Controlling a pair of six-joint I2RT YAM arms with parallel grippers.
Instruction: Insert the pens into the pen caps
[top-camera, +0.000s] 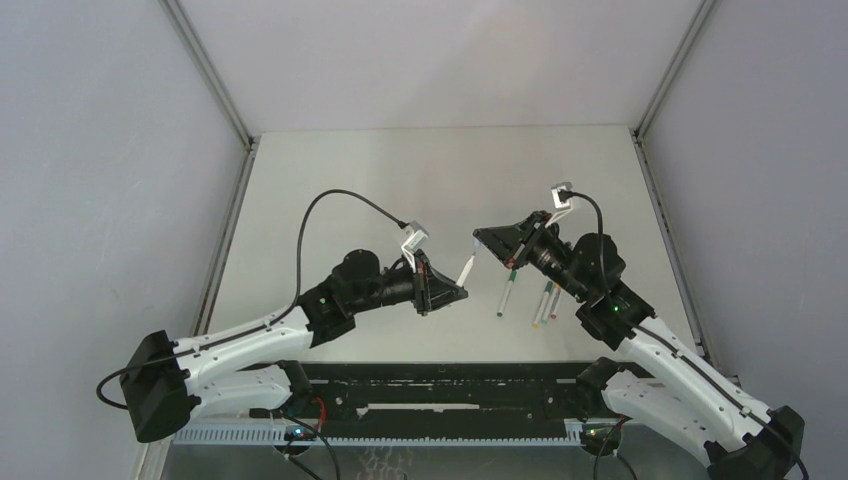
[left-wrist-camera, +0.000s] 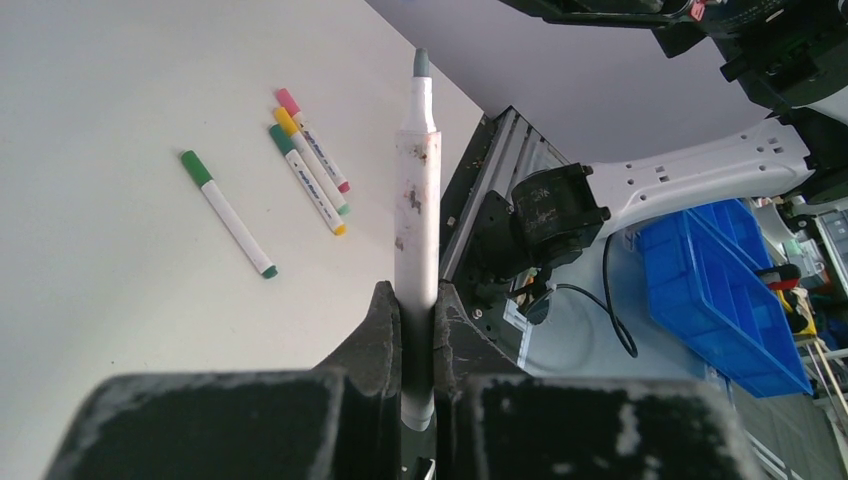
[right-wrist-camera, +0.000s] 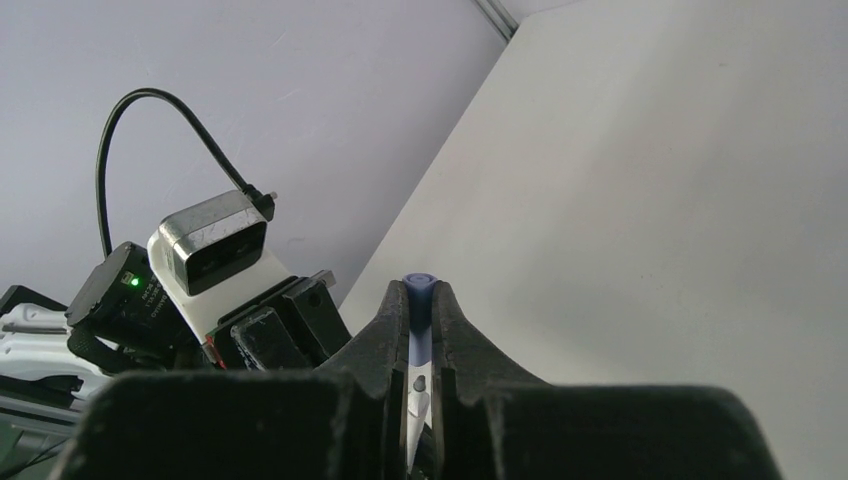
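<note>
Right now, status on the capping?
Left gripper shut on uncapped pen. Right gripper shut on blue cap. Not yet joined, nothing between them.

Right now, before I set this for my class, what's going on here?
The two arms are capping pens. The left gripper is shut on an uncapped white pen, tip aimed toward the right arm. The right gripper is shut on a small pale blue cap. Pen and cap are close but not yet joined. Four more pens, coloured caps on, lie on the table: one apart, three in a cluster.
</note>
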